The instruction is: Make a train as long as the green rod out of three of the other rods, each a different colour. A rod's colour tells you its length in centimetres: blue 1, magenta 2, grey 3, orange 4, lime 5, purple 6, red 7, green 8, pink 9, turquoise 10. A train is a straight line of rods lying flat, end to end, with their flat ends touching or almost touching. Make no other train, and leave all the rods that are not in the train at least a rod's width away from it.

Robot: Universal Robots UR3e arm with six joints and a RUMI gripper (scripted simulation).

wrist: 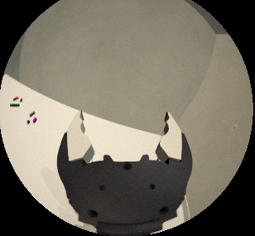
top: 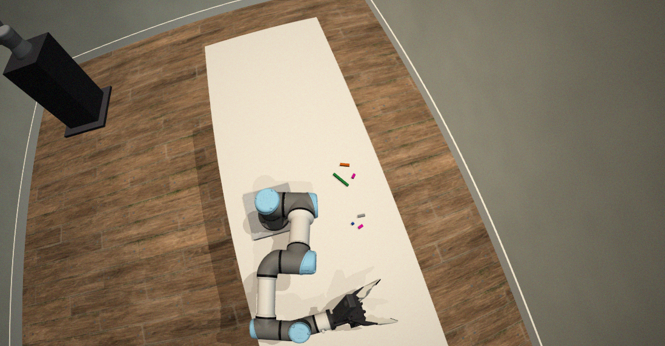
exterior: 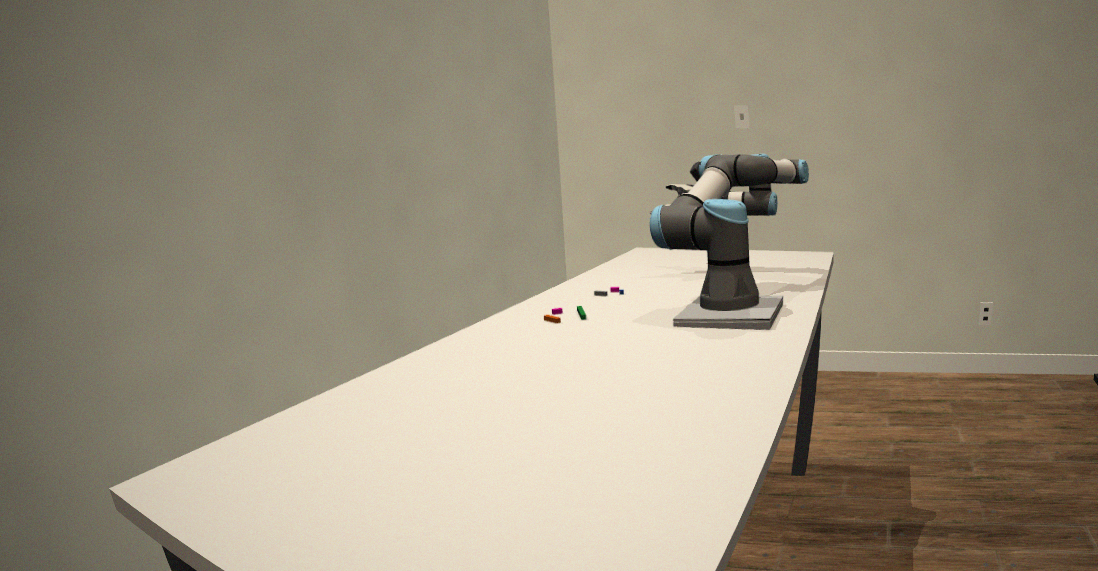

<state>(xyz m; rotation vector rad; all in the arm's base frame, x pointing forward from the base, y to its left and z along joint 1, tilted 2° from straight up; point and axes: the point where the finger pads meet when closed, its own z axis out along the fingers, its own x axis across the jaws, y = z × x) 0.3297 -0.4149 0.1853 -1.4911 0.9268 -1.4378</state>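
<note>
Your gripper (top: 379, 300) hangs at the near end of the table (top: 260, 87), well apart from every rod, with its jaws spread as wide as they go and nothing between them; the wrist view shows both pale fingers splayed over bare surface, the rods only tiny specks at the far left. The green rod (top: 340, 179) lies flat and slanted, with the orange rod (top: 344, 164) just beyond it and one magenta rod (top: 353, 176) close beside its far end. A second cluster sits nearer the arm: the grey rod (top: 361, 215), the blue rod (top: 352, 223) and another magenta rod (top: 360, 226). From the colours on hand, blue, grey and orange look like the set that sums to green, so judge those three as your working pieces. Expect them to be light, stiff little bars that will not bend or crush, but will likely skid or spin on the smooth table if a finger nudges them off-centre. Take each across its narrow width at mid-length, jaws square to its long sides, so it stays level when lifted. The blue one is very short, so you have little margin there; come down centred and close gently. Keep the spare magenta rods away from the line.
</note>
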